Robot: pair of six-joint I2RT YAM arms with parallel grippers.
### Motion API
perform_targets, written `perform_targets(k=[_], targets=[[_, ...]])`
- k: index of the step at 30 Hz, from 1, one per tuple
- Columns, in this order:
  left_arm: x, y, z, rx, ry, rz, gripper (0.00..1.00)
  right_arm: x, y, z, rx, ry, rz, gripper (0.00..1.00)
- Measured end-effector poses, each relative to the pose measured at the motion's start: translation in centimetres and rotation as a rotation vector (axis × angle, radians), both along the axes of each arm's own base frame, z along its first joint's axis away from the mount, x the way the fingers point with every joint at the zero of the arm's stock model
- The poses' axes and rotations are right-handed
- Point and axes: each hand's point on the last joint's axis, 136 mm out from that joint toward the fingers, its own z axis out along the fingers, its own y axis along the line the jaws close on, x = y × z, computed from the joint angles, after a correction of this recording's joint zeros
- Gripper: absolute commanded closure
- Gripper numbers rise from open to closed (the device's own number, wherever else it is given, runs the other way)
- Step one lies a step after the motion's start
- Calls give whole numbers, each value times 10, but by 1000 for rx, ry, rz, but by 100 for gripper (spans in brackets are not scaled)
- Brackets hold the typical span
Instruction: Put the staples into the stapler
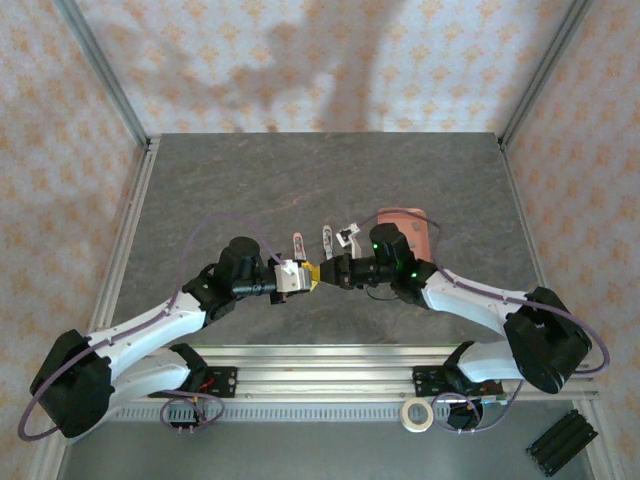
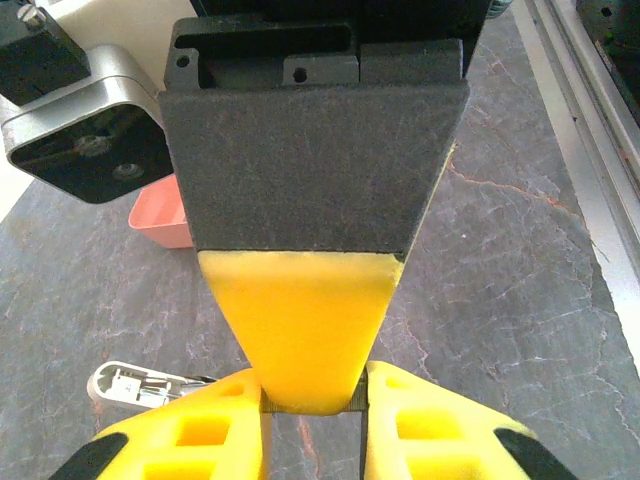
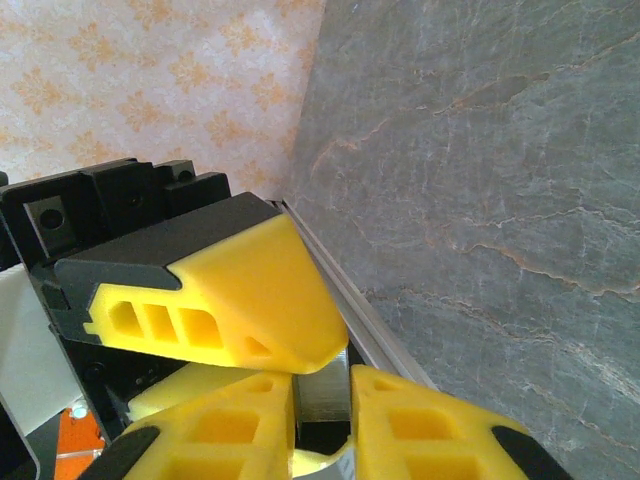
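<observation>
Left gripper (image 1: 313, 277) and right gripper (image 1: 329, 272) meet tip to tip mid-table. Both are clamped on one strip of staples (image 3: 320, 398), the left's finger lying over the right's. The stapler (image 2: 140, 385) lies on the table (image 1: 220, 190) just beyond, untouched. The salmon tray (image 1: 418, 225) sits farther back.

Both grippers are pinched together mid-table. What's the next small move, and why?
Probably ease the left gripper open: the right gripper is also shut on the same grey staples strip that the left one pinches, so releasing should finish the handover.
</observation>
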Motion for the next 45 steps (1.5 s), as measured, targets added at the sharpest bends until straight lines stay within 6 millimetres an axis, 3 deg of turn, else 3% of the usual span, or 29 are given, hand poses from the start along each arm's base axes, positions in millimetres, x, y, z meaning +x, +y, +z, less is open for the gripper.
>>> perform_targets(k=[6, 11, 19, 25, 31, 38, 45], targets=[[0, 1, 0, 23, 17, 1, 78, 1, -2, 0, -10, 0, -13, 65], [-4, -3, -1, 116, 43, -11, 78, 8, -20, 3, -74, -32, -74, 57], [-19, -5, -21, 418, 91, -60, 77, 54, -98, 5, -158, -25, -339, 54], [-30, -3, -46, 701, 117, -109, 77, 59, -146, -8, -254, 23, -460, 54], [-36, 1, -73, 963, 137, -143, 77, 54, -182, -6, -308, 19, -548, 55], [-29, -2, -94, 1135, 137, -160, 76, 47, -198, -5, -374, 22, -584, 56], [-16, -15, -107, 1210, 121, -160, 76, 48, -206, 12, -416, -35, -601, 58]])
